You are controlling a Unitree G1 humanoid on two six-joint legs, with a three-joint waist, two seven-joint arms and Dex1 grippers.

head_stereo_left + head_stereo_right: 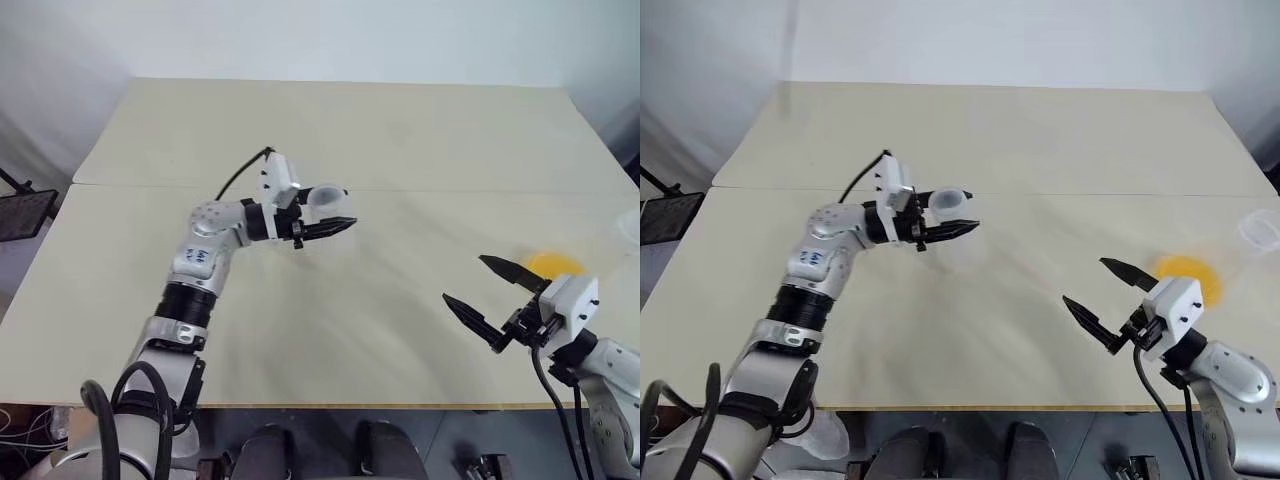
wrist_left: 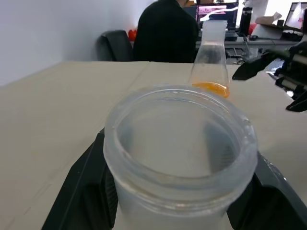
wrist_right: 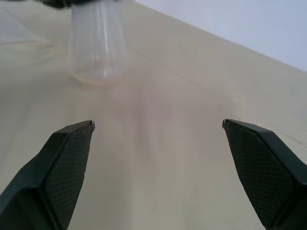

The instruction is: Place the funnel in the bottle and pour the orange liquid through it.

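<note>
Pale beige worktop (image 1: 400, 140) filling mid-frame, seam running across. Behind, upper centre of left wrist view: person in black (image 2: 165, 33), monitors (image 2: 218, 9).

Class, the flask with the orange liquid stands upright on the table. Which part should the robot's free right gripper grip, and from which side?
Probably the flask at its narrow upper taper, above the orange liquid, with the right gripper coming in level from the side, fingers open. The flask stands upright, is widest at its base, and slims towards the mouth.

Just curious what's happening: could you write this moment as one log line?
left gripper: shut on bottle | right gripper: open, holding nothing | orange liquid: in conical flask
</note>
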